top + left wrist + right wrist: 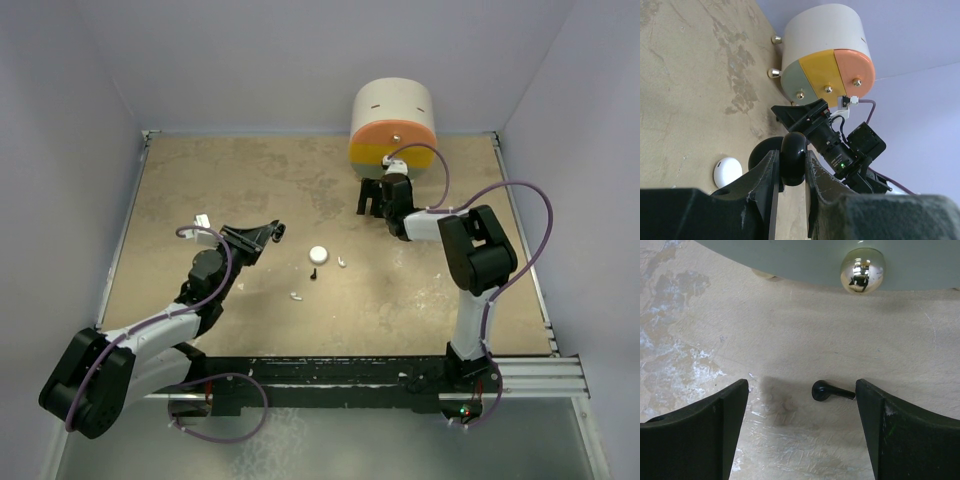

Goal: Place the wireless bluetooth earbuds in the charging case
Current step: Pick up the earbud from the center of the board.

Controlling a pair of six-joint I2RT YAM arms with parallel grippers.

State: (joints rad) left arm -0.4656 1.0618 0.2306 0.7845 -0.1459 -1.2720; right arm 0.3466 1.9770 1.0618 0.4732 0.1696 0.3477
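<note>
Found the right gripper (pixel 801 390) spread wide just beside the drum (pixel 790 260), a black earbud (pixel 827 391) lying between its fingers (pixel 700 435). Saw the left gripper (pixel 791 165) pinching a black round case (pixel 792 150), well apart from the drum.

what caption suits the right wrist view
Open right gripper flanking a black earbud lying on the table.

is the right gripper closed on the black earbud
No, the right gripper is open, and the black earbud lies on the table between its spread fingers.
</note>
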